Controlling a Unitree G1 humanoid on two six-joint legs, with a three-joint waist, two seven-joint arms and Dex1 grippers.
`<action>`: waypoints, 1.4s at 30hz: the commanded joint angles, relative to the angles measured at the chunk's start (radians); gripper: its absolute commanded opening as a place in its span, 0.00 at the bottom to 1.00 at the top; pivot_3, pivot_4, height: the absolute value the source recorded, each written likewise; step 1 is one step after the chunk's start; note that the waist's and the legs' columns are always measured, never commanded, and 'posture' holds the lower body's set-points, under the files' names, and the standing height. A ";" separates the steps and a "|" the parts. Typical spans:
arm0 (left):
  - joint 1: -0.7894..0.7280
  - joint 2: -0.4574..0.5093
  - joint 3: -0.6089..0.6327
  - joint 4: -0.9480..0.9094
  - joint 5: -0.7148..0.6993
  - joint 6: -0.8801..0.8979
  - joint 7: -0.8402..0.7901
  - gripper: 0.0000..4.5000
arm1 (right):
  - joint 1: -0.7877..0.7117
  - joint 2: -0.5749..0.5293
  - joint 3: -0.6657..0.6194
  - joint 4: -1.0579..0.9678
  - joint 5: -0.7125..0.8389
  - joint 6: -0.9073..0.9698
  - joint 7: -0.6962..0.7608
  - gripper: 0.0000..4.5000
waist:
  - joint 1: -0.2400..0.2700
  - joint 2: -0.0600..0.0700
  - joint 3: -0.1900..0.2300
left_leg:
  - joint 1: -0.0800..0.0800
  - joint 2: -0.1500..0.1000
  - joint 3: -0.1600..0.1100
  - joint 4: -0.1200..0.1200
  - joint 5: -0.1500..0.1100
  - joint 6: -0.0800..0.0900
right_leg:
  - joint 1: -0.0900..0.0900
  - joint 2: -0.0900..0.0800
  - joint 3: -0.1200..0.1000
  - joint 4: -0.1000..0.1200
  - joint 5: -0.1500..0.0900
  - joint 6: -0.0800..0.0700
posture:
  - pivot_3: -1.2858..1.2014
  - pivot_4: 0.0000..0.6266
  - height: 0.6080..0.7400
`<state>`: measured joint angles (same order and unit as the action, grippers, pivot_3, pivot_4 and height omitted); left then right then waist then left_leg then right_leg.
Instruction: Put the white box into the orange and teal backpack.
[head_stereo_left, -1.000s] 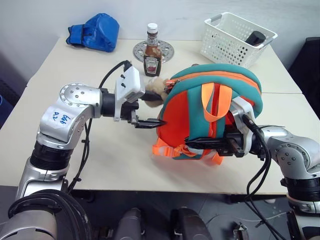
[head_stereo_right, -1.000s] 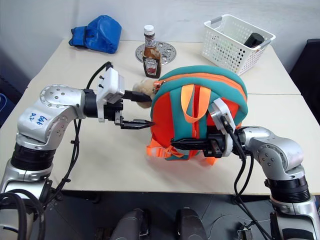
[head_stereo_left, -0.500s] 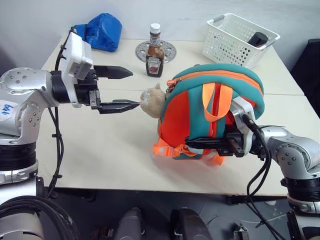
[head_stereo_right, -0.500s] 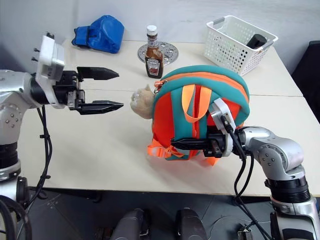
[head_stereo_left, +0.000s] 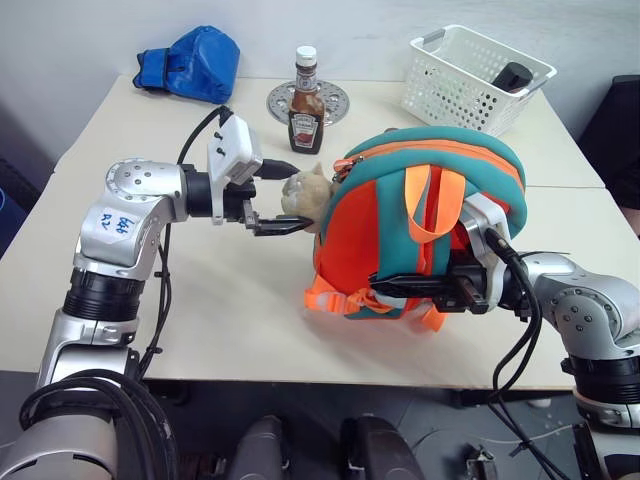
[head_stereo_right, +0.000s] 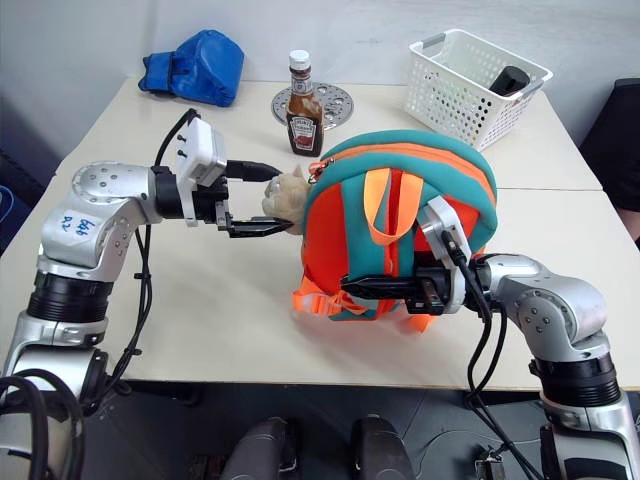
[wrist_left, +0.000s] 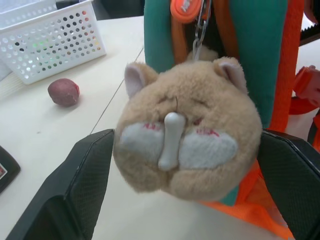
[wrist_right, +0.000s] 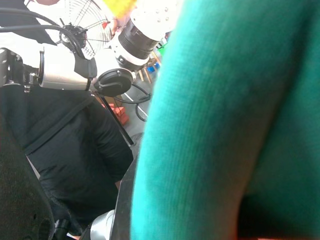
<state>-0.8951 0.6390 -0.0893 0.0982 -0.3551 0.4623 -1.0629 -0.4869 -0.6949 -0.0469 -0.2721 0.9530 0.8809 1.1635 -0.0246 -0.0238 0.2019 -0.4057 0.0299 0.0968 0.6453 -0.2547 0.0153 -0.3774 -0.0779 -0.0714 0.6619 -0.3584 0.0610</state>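
The orange and teal backpack (head_stereo_left: 425, 225) stands upright near the middle of the table (head_stereo_left: 200, 300), its straps facing the near edge. The right gripper (head_stereo_left: 385, 287) is clamped on the bag's near lower part, fingers together. The left gripper (head_stereo_left: 283, 197) has its fingers spread wide, one on each side of the plush hamster (wrist_left: 187, 132) hanging at the backpack's left side. Far behind stand a ketchup bottle (head_stereo_left: 304, 100), a blue bundle (head_stereo_left: 192, 62) and a white basket (head_stereo_left: 473, 78).

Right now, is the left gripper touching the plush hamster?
Cannot tell. In the left wrist view the plush hamster sits between the open fingers of the left gripper, its fur meeting their edges, but neither contact nor a gap shows plainly.
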 joint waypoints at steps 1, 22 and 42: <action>-0.045 -0.024 0.015 0.019 -0.008 -0.010 -0.005 1.00 | 0.001 0.006 -0.009 -0.024 0.020 0.001 -0.002 0.00 | -0.001 0.000 0.000 | 0.000 0.000 0.000 0.000 0.000 0.000 | 0.000 0.000 0.000 0.000 0.000 0.000 | 0.52 0.24 1.00; -0.189 0.115 0.015 0.160 0.074 -0.094 -0.186 0.16 | 0.012 0.019 -0.020 -0.031 0.034 -0.005 -0.031 0.00 | -0.003 0.000 0.000 | 0.000 0.000 0.000 0.000 0.000 0.000 | 0.000 0.000 0.000 0.000 0.000 0.000 | 0.52 0.24 1.00; 0.053 0.251 -0.082 0.141 0.281 -0.378 -0.250 0.16 | 0.020 0.048 -0.043 -0.018 0.038 -0.046 -0.080 0.00 | -0.002 0.000 0.000 | 0.000 0.001 0.000 0.000 -0.002 0.004 | -0.001 0.000 0.000 0.000 0.000 0.000 | 0.52 0.24 1.00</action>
<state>-0.8397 0.8876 -0.1766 0.2481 -0.1053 0.1041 -1.3407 -0.4561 -0.6461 -0.0490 -0.2743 0.9716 0.8519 1.0773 -0.0267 -0.0235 0.2020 -0.4062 0.0304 0.0966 0.6452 -0.2573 0.0195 -0.3784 -0.0782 -0.0716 0.6621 -0.3584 0.0609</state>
